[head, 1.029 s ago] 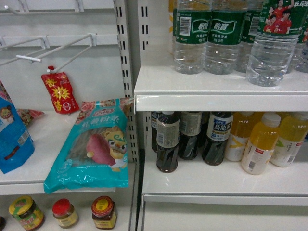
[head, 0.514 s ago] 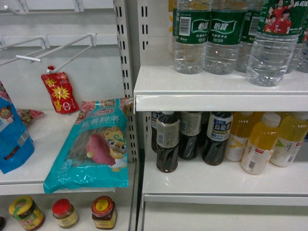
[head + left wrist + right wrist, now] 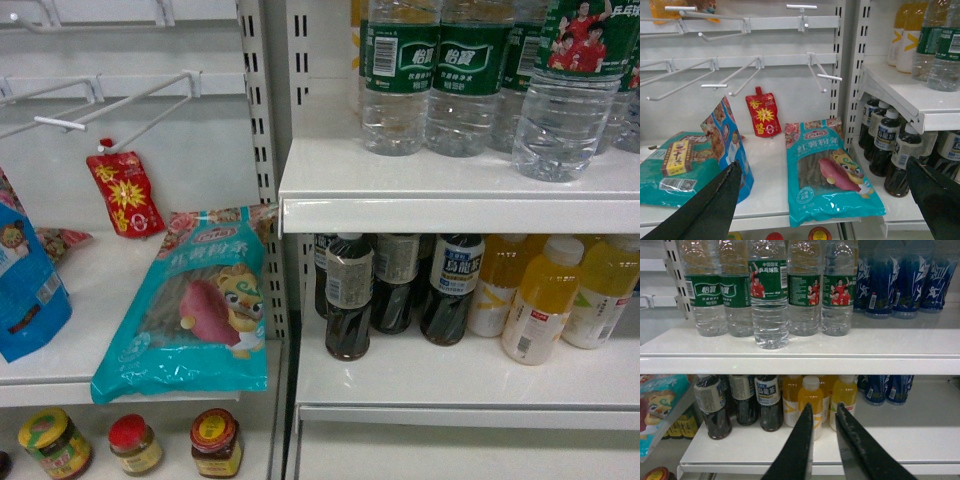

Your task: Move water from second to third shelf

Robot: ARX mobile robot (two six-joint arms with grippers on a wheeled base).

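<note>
Several bottles of water stand on the upper white shelf (image 3: 420,180). The front one (image 3: 568,90) has a green label with red-shirted players and stands nearest the edge; the right wrist view shows it (image 3: 769,300) ahead of its row. My right gripper (image 3: 823,406) hangs in front of the lower shelf (image 3: 920,440), below that bottle. Its fingers are nearly together, a narrow slit between them, holding nothing. My left gripper (image 3: 823,164) is wide open and empty, facing the teal snack bag (image 3: 827,170). Neither gripper shows in the head view.
Dark tea bottles (image 3: 348,295) and yellow juice bottles (image 3: 540,300) fill the shelf under the water. Blue drink bottles (image 3: 900,275) stand right of the water. Left bay: teal bag (image 3: 195,305), red pouch (image 3: 125,195), blue packet (image 3: 25,290), wire hooks (image 3: 110,100), jars (image 3: 215,440) below.
</note>
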